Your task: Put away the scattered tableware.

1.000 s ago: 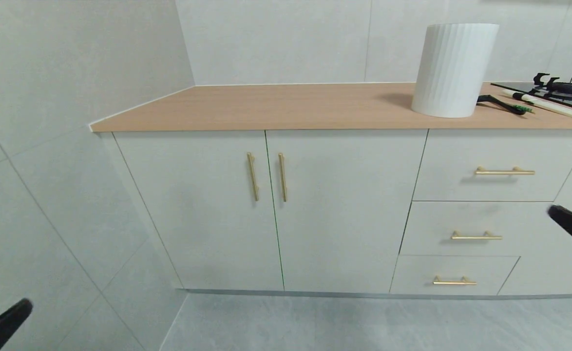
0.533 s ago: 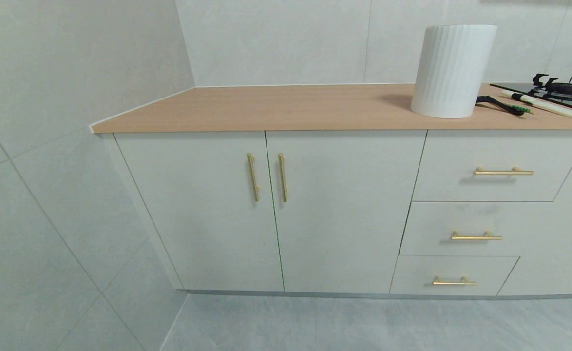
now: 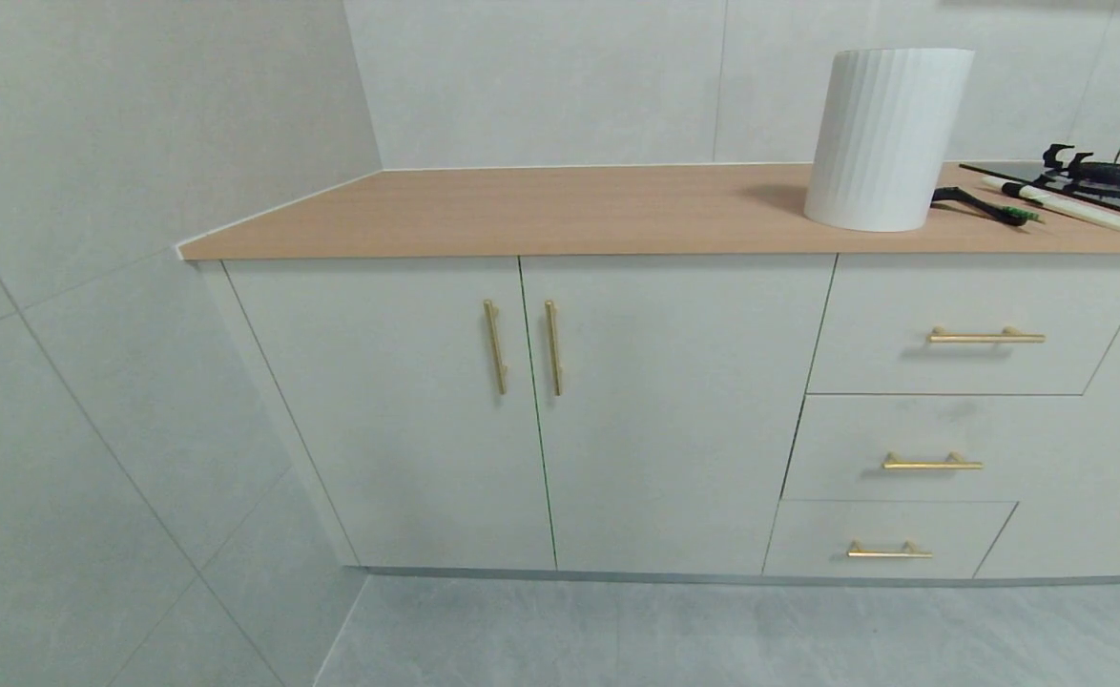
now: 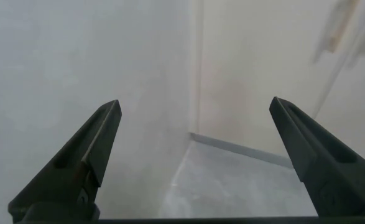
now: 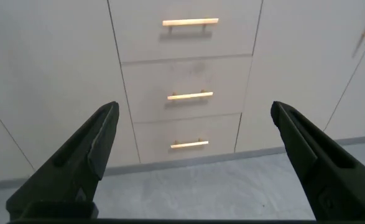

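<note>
Zero pieces are getting stowed so far, I reckon. Left gripper (image 4: 194, 104) is hanging spread wide and empty by the wall. Right gripper (image 5: 193, 106) is doing likewise, facing the drawers (image 5: 188, 81). The black utensil (image 3: 982, 203) and cream utensil (image 3: 1066, 206) are lying on the countertop (image 3: 522, 205), just right of the white canister (image 3: 889, 138).

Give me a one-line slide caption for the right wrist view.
Open right claw facing three shut drawers with brass handles, grey floor below.
</note>
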